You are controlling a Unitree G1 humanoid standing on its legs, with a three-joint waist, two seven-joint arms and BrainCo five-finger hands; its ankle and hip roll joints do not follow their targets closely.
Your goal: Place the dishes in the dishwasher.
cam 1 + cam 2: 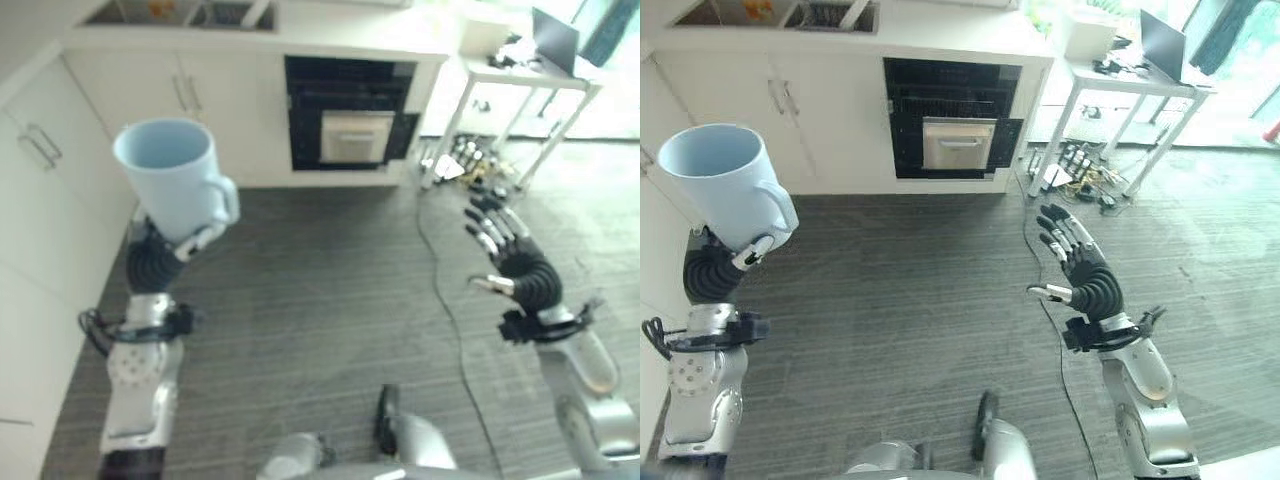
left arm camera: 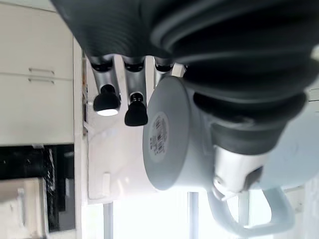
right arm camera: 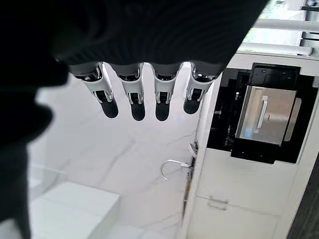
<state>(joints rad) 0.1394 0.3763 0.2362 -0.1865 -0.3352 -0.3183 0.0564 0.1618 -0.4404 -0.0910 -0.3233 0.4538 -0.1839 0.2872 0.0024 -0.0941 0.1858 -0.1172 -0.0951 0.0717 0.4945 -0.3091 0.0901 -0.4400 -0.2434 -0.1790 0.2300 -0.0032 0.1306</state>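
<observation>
A light blue mug [image 1: 170, 175] with a handle is held upright, mouth up, well above the floor at the left. My left hand [image 1: 155, 252] is shut on it from below and behind, with the thumb by the handle; the left wrist view shows the mug's base [image 2: 167, 132] beside the fingers [image 2: 107, 99]. My right hand [image 1: 505, 245] hangs open at the right, fingers straight and holding nothing. Its fingers [image 3: 134, 99] are spread in the right wrist view. The dishwasher [image 1: 350, 110], a dark opening with a silver-fronted panel, sits in the far cabinet run.
White cabinets [image 1: 40, 200] line the left side, and a counter with a sink [image 1: 180, 15] runs along the back. A white table [image 1: 520, 75] with a laptop [image 1: 555, 40] stands at the back right, above cables and plugs [image 1: 460, 155]. Grey floor [image 1: 330, 280] lies between me and the dishwasher.
</observation>
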